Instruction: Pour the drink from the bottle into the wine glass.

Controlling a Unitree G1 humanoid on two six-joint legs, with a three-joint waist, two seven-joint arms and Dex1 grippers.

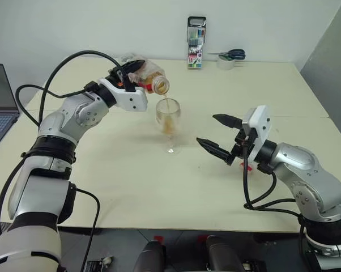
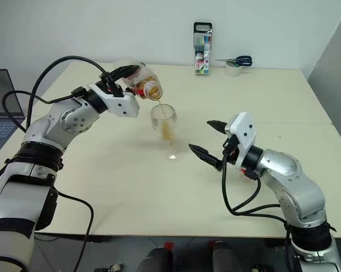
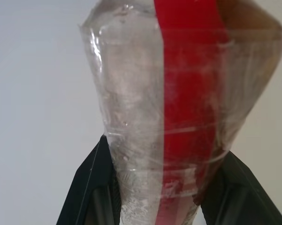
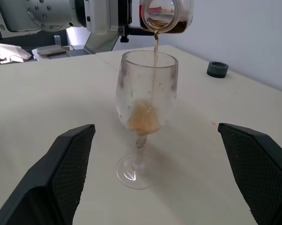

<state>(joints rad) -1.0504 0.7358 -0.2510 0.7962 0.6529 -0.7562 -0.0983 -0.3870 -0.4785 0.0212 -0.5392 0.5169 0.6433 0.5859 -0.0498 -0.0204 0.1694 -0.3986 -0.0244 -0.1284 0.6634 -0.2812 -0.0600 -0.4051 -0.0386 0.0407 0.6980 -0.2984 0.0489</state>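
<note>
jaws of the left gripper (image 1: 132,75) clamp the tilted bottle (image 1: 149,77) pouring the drink (image 4: 144,118) into the wine glass (image 1: 168,118) mid-table, the right gripper (image 1: 220,135) gapes empty nearby; next, level the bottle before overflow.

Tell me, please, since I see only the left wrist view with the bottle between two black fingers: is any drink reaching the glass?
Observer: Yes, a thin stream of drink falls from the bottle into the wine glass.
Operator: Thank you. Is the glass standing safely?
Observer: It stands upright on the table, with nothing holding it.
Operator: And where is the right gripper?
Observer: The right gripper hangs open beside the glass, apart from it.
</note>
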